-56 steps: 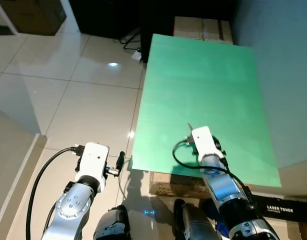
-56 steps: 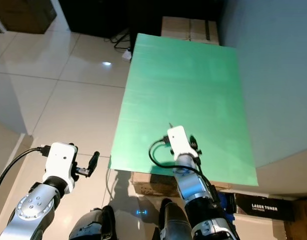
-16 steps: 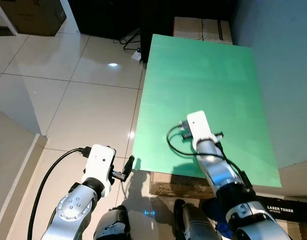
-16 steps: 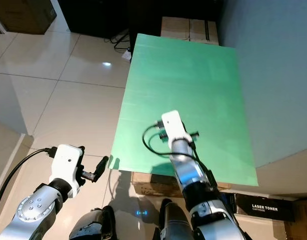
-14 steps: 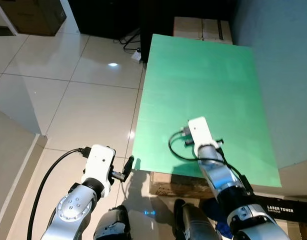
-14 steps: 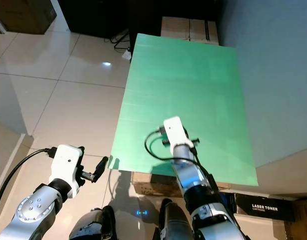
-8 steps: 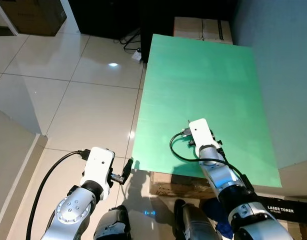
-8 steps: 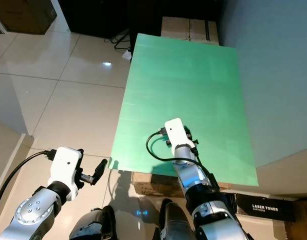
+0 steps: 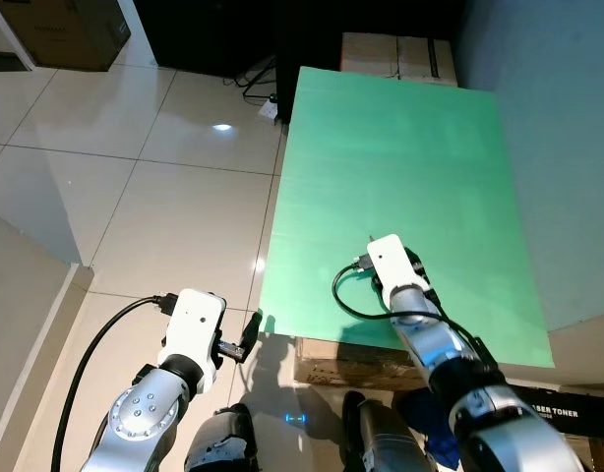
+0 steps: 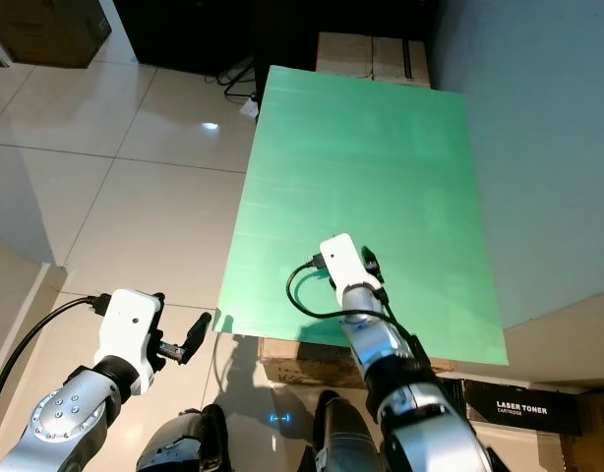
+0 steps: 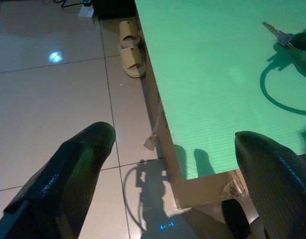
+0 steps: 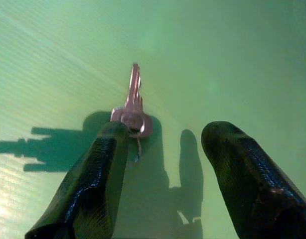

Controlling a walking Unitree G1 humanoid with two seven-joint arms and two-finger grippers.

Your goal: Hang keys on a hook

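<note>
A single brass-coloured key (image 12: pixel 133 107) on a small ring lies flat on the green table top (image 9: pixel 400 147), near its front edge. My right gripper (image 12: pixel 168 132) hangs low over it, open. One black finger (image 12: pixel 100 164) has its tip right at the key's ring; the other finger (image 12: pixel 242 164) stands apart on bare green. From the head, the right arm's white wrist block (image 9: pixel 386 261) covers one of the fingers. My left gripper (image 9: pixel 245 334) is open beside the table's near left corner, above the floor. The key (image 11: pixel 275 32) also lies within the left wrist view.
The green top rests on cardboard boxes (image 9: pixel 332 364). More cardboard boxes (image 9: pixel 395 54) stand at its far end, with cables (image 9: pixel 253 84) on the tiles there. A pair of beige slippers (image 11: pixel 130 47) lies by the table's left side. A black toner box (image 9: pixel 568 413) sits at the right.
Over the last second my right wrist has turned and shifted slightly nearer, staying low over the key. Since 3.5 s ago my left gripper has drifted right, to the table's corner.
</note>
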